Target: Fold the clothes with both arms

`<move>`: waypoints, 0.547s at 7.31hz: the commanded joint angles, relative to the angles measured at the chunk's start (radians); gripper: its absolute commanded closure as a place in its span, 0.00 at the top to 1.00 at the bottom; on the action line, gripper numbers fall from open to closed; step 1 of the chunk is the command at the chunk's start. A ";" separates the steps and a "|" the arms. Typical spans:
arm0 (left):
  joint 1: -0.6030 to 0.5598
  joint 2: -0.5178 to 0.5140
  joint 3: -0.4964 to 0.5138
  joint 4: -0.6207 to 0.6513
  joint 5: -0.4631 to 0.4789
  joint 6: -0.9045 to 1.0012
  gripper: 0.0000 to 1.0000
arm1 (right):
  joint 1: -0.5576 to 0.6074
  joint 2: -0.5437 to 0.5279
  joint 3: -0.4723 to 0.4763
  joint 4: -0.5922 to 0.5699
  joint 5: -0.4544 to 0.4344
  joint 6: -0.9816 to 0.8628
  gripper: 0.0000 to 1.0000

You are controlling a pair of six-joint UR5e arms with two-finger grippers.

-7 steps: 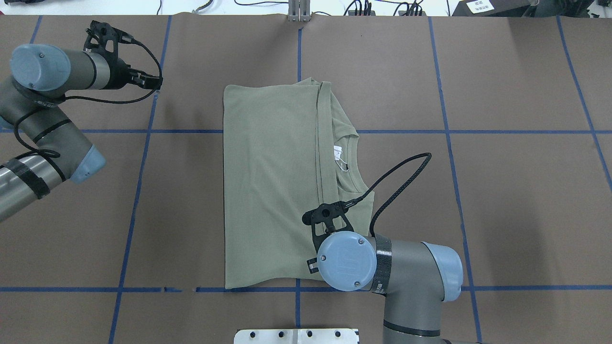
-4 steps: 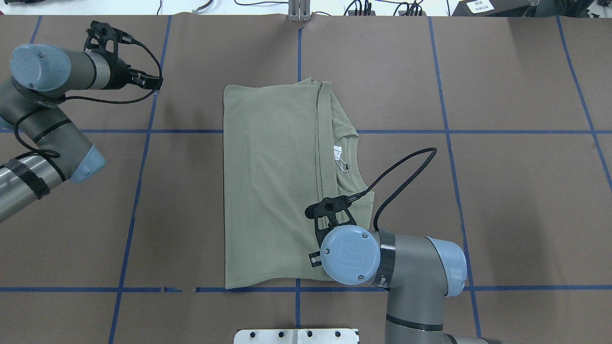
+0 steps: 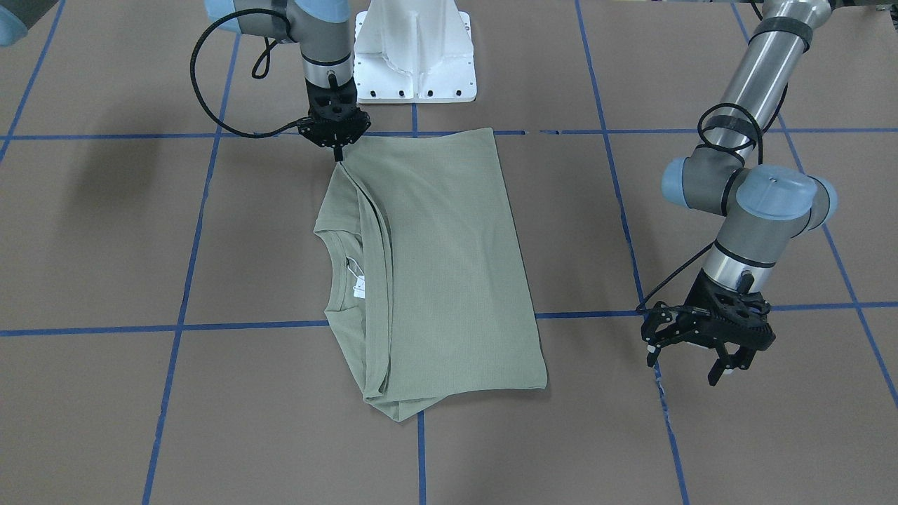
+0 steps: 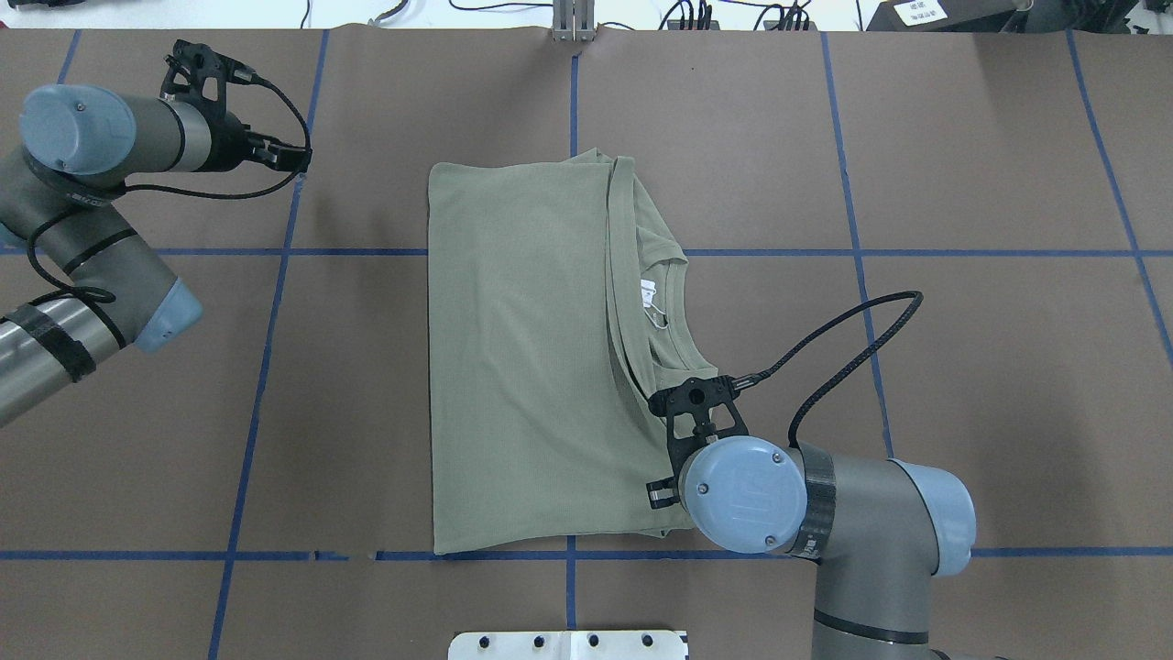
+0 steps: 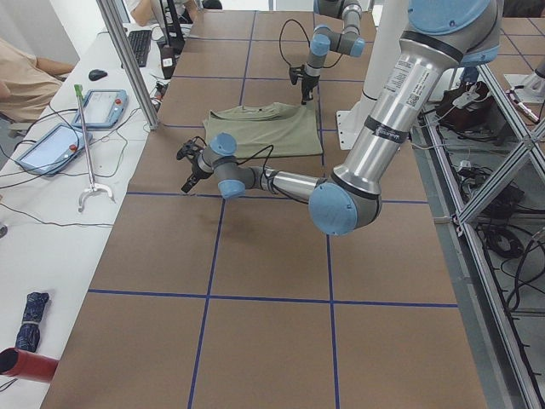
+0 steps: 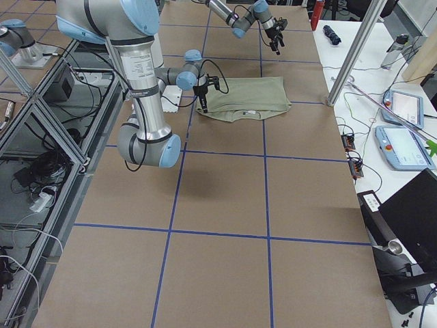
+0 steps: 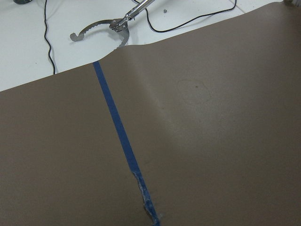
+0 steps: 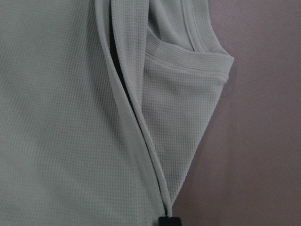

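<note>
Shirt (image 4: 513, 367) folded flat on brown table (image 4: 962, 385), right gripper (image 3: 339, 151) pinching its collar-side corner on robot's side, left gripper (image 3: 684, 368) spread wide, hovering above table well apart from cloth

— How does the shirt (image 4: 522, 367) lie?
— Sage-green, folded lengthwise, flat, with the collar toward 3 o'clock seen from overhead.
— And the arms?
— The right gripper (image 3: 339, 156) pinches its 5 o'clock corner. The left gripper (image 3: 684, 365), fingers spread, hovers at 10 o'clock.
</note>
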 commanded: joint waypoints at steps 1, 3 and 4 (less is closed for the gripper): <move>0.000 0.000 0.000 0.000 0.000 -0.002 1.00 | -0.042 -0.012 0.007 0.000 -0.034 0.096 0.06; 0.000 0.000 0.000 0.000 0.000 -0.002 1.00 | -0.108 -0.012 0.003 0.005 -0.120 0.260 0.34; 0.000 0.000 0.000 0.002 0.000 -0.002 1.00 | -0.110 -0.009 0.001 0.006 -0.120 0.253 0.78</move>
